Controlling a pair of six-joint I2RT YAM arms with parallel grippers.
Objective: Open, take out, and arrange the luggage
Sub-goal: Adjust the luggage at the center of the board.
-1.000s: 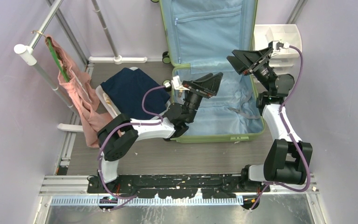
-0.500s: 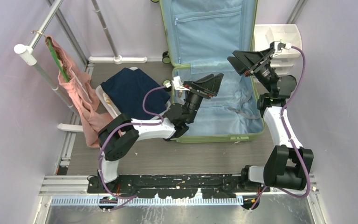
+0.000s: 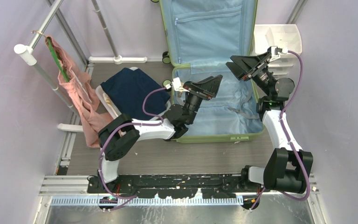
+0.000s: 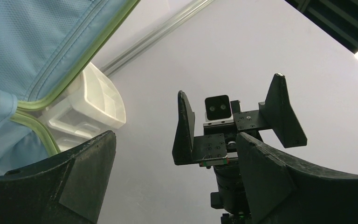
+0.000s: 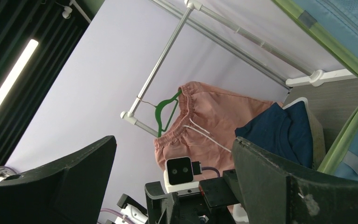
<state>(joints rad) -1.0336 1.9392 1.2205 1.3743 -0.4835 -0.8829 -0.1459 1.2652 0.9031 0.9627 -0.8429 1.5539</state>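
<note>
The luggage (image 3: 228,122) lies open in the middle right of the top view. Its lower half is flat on the floor and its lid is propped upright against the back wall. The pale blue lining shows loose straps and a small brownish item at its left edge, so the taking-out does not look done.

A navy garment (image 3: 128,88) lies to the left of the case, and a pink garment (image 3: 79,93) hangs on a green hanger (image 3: 56,58) at the upper left.

The left gripper (image 3: 216,84) hovers over the lower half with its fingers spread wide and nothing between them. The right gripper (image 3: 232,66) faces it from the right, also parted and empty. The step in hand reads as getting ready for a grasp.

The next move calls for one arm to reach over to the navy garment.

The arms cover part of the lower half's lining. The lid's zip pocket (image 3: 205,15) looks closed, so its contents cannot be told, and the lid's top runs off the frame. What the navy garment lies on is mostly covered. The wrist views show walls and each other, not the case floor.
</note>
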